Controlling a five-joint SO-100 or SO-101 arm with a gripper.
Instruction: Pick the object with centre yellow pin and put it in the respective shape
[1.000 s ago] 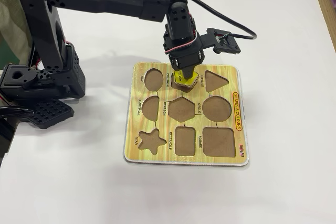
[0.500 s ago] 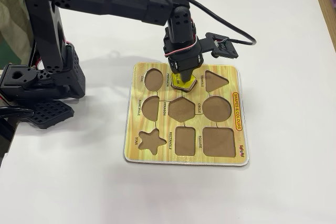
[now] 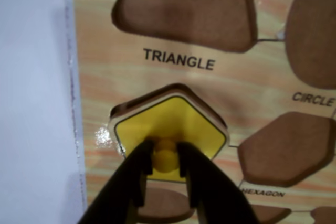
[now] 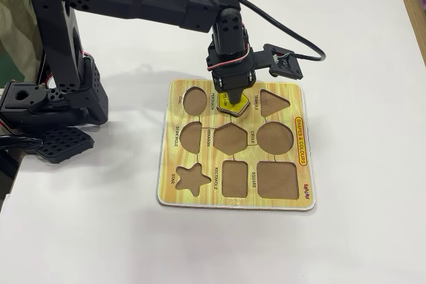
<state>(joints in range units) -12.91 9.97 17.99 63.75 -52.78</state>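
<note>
Seating piece | gripper (image 3: 167,157) pinches the yellow centre peg of the yellow pentagon piece (image 3: 170,121) | piece sits over the pentagon recess, far row of the puzzle board (image 4: 303,164), left of the triangle cutout (image 3: 189,6) | slightly askew, dark gap along one edge | left: press flush, release

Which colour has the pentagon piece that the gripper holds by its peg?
Yellow, with a thin dark outline near its edge; the pentagon piece shows best in the wrist view.

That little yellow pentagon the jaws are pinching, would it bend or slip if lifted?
The yellow pentagon looks flat and rigid, so bending seems unlikely. It is probably light. The jaws grip only its small round peg, so it might swivel or slip.
</note>
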